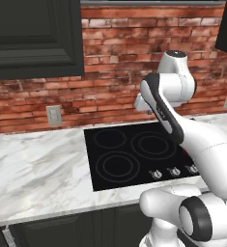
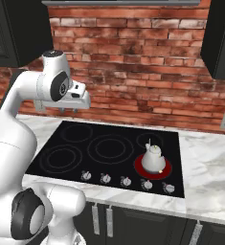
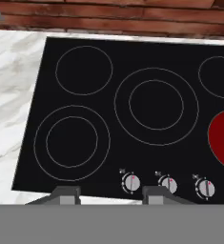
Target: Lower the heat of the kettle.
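The claw (image 3: 111,193) hangs high above the black cooktop (image 2: 85,143), its two dark fingertips (image 3: 66,193) spread wide apart with nothing between them. In the hand view the tips rise at the bottom edge, just over the front rim of the cooktop and the row of knobs (image 3: 131,182).

The kettle (image 2: 153,158) stands well off to the claw's right and below it, upright on a glowing red burner (image 2: 167,170) at the front right of the cooktop. It is a small silvery-white pot with a thin dark arched handle and a little lid knob. In the hand view the red ring of that burner (image 3: 218,138) sits at the right edge, with a blurred grey sliver of the kettle beside it.

Directly beneath the claw lie the unlit rings: a large double ring (image 3: 156,106) in the middle, a smaller double ring (image 3: 71,142) to its left and nearer, and a single ring (image 3: 84,70) farther back. Three knobs show just ahead of the fingertips, each with a small red mark.

The white marble bench (image 1: 37,169) carries the cooktop and spreads out to the claw's left. Behind everything runs a red brick wall (image 2: 133,57), with dark cabinets (image 1: 33,38) above and a wall outlet (image 1: 53,115) to the left.
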### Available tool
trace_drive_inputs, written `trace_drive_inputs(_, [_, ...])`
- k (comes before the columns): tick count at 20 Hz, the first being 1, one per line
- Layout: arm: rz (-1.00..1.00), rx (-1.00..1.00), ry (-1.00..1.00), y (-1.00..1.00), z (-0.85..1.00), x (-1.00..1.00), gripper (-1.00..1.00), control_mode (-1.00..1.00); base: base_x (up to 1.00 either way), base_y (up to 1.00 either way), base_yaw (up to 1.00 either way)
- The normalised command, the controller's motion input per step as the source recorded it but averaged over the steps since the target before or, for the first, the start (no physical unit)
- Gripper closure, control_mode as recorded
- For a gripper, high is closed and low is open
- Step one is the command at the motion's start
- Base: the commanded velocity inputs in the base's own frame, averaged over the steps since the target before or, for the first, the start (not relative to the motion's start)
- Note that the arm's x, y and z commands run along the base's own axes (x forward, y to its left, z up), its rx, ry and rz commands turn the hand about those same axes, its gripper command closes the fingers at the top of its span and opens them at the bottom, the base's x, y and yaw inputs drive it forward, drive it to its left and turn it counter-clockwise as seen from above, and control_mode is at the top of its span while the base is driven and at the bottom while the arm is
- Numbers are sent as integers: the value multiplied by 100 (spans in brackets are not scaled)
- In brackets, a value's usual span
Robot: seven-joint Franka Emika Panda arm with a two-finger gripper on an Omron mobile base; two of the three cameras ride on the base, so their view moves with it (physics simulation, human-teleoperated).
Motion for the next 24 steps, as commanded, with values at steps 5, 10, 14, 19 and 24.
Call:
trace_drive_inputs(5, [-3,1,-4,-4,-2,-23,-100,-100,0,0,0])
trace_drive_inputs(10, [-13,12,-2,-62,-11,-47,-100,-100,0,0,0])
trace_drive_inputs(14, [-16,16,0,-80,-15,-37,-100,-100,0,0,0])
trace_drive_inputs(19, [-20,15,6,-70,-14,-22,-100,-100,0,0,0])
trace_drive_inputs(24, [-23,4,9,-72,-25,-19,-100,-100,0,0,0])
